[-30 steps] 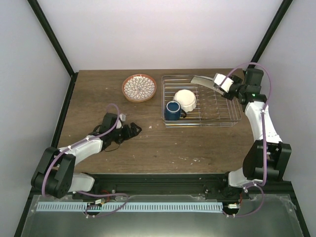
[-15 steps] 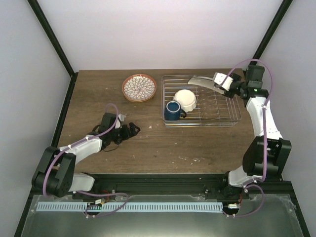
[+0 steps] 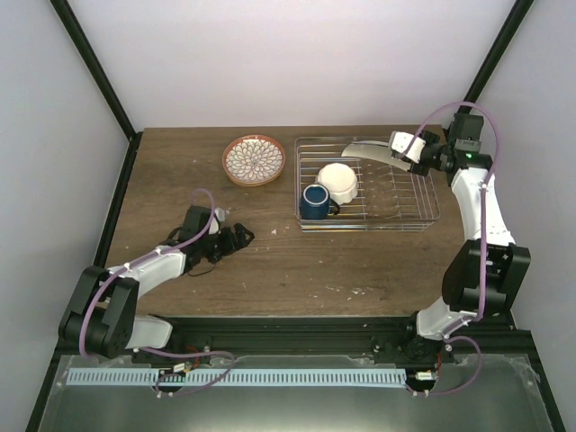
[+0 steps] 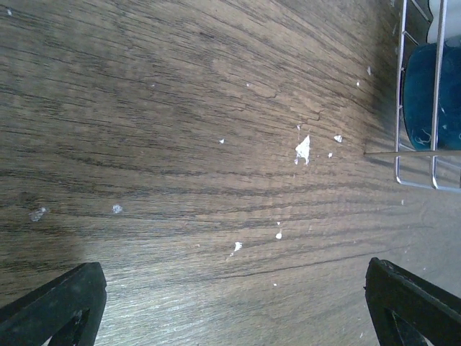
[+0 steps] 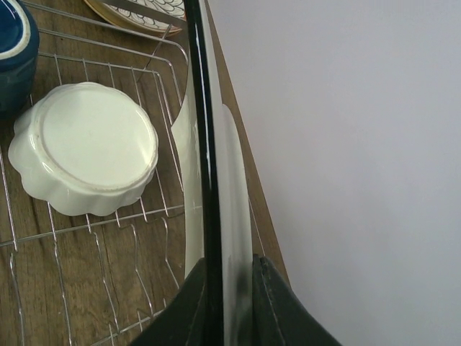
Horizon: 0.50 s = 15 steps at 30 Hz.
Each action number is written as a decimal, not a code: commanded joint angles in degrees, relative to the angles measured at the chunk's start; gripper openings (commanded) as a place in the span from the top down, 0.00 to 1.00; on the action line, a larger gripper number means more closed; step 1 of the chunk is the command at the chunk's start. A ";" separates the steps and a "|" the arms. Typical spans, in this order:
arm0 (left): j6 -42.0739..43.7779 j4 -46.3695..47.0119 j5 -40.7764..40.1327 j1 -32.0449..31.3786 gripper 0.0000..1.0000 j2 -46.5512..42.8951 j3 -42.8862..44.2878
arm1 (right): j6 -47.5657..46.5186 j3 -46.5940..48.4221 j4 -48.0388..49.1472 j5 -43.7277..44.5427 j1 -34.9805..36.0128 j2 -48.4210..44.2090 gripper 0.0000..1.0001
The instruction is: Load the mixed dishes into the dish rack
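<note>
Since our right tool (image 3: 396, 153) clamps the cream plate (image 3: 367, 148) on edge, we'd lower it squarely between bars at twelve o'clock of the dish rack (image 3: 423, 217); our left tool (image 3: 243, 236) gapes idle.

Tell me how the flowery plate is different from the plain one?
The flowery plate is patterned; the plain plate is cream. The flowery plate lies flat on the table; the plain plate is held tilted over the rack by the right gripper. Both are plates.
</note>
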 commanded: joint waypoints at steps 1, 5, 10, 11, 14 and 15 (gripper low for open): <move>0.10 -0.31 0.06 0.42 0.00 0.57 1.36 | -2.91 6.16 3.64 -4.26 -1.03 -0.10 0.99; 0.09 -0.48 0.08 0.61 0.00 0.64 1.76 | -4.17 6.72 3.08 -4.80 -1.01 0.49 0.99; -0.09 -0.48 0.21 0.86 0.00 0.74 1.58 | -5.10 5.89 2.82 -5.98 -1.02 0.98 0.99; -0.17 -0.42 0.29 0.83 0.00 0.81 1.57 | -5.37 5.79 2.76 -6.28 -1.03 1.07 0.99; -0.25 -0.33 0.31 1.03 0.00 0.92 1.41 | -5.94 5.65 2.56 -7.12 -0.99 1.45 0.99; -0.29 -0.31 0.28 1.05 0.00 0.97 1.44 | -6.14 5.53 2.47 -7.45 -1.02 1.57 0.99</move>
